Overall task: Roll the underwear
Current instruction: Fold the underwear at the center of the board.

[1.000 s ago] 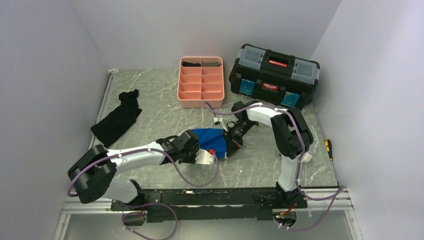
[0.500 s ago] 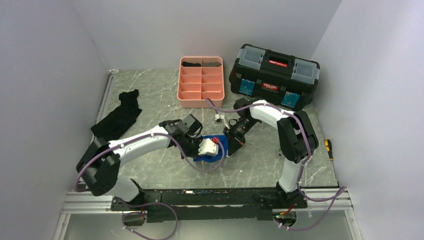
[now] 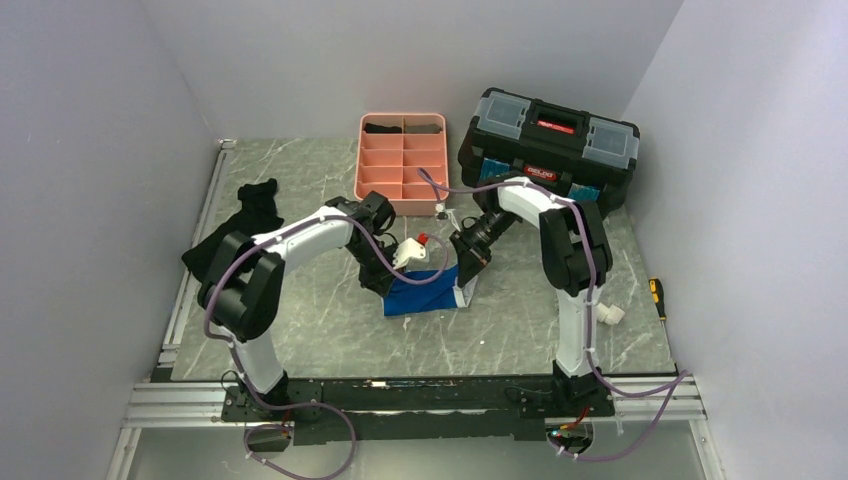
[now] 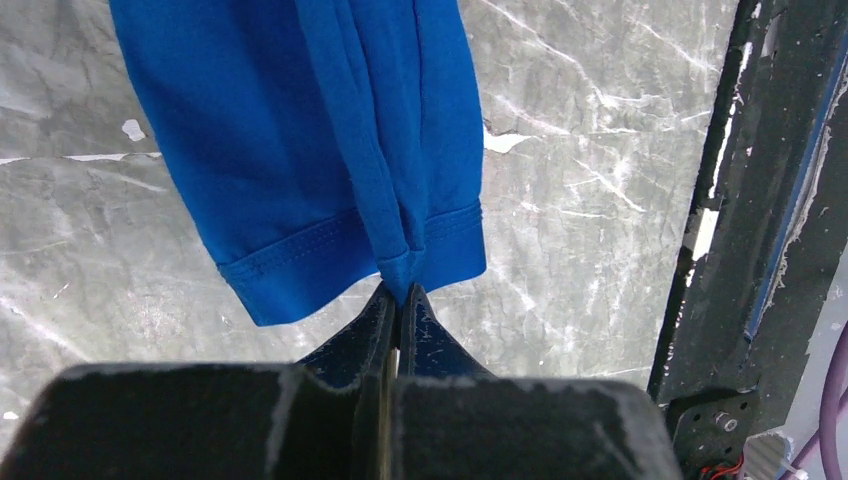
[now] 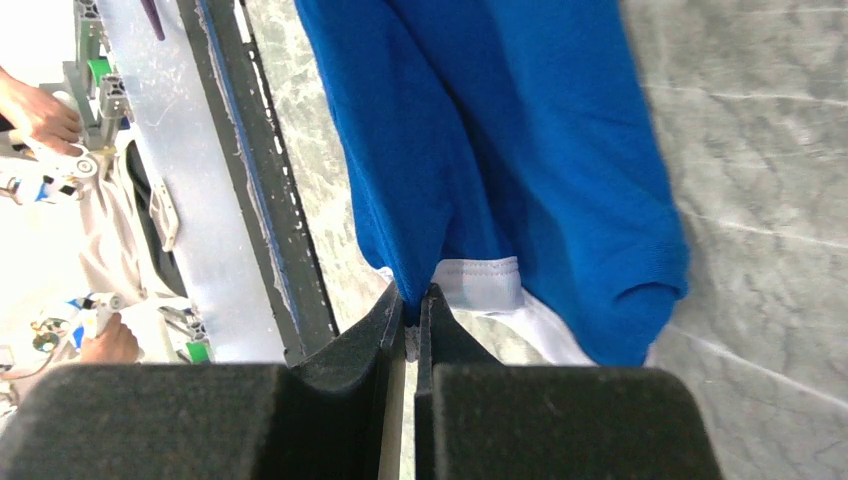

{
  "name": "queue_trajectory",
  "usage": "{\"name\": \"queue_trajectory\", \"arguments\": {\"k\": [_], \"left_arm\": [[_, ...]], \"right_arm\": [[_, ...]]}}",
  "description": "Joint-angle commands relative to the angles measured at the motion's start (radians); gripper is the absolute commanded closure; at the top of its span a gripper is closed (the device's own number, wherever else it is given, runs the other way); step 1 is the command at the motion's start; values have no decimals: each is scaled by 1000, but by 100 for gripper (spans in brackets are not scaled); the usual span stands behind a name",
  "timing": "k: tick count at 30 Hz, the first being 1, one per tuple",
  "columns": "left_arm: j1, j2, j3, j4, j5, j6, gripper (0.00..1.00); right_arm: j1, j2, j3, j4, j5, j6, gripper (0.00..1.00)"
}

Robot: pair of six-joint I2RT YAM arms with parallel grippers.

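Observation:
The underwear [image 3: 425, 295] is a small bright-blue garment with a white edge, stretched between my two grippers in the middle of the table. In the top view my left gripper [image 3: 388, 282] holds its left corner and my right gripper [image 3: 463, 278] its right corner. The left wrist view shows the left gripper [image 4: 400, 292] shut on a pinch of the blue hem of the underwear [image 4: 330, 150]. Seen from the right wrist, the right gripper [image 5: 410, 297] is shut on a blue fold of the underwear [image 5: 500, 130], beside a white band.
A pink divided tray [image 3: 402, 175] stands behind the grippers, with dark rolls [image 3: 403, 127] in its back compartments. To its right sits a black toolbox [image 3: 548, 150]. A black cloth [image 3: 238, 235] lies at the left. A small tool [image 3: 655, 293] lies by the right wall.
Both grippers have carried the underwear away from the bases, toward the tray. The left arm rose a little, and the underwear now hangs spread between them.

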Motion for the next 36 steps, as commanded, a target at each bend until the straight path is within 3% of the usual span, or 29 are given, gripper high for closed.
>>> {"name": "queue_trajectory", "arguments": {"k": [1,9,21,36], "left_arm": [[27,49,56,-55,65,37,100],[61,116,109,-42,56,13,100],[69,197,125,4,3,-46,100],[73,213,116,44,-40,-104,100]], "right_arm": [[-15,66,88,-75,-8,-50,100],[-17,158,195,-97,-14,-54,100],[-18,210,233,-66,20,-35,92],[-31,108,246,-21,19,19,48]]}}
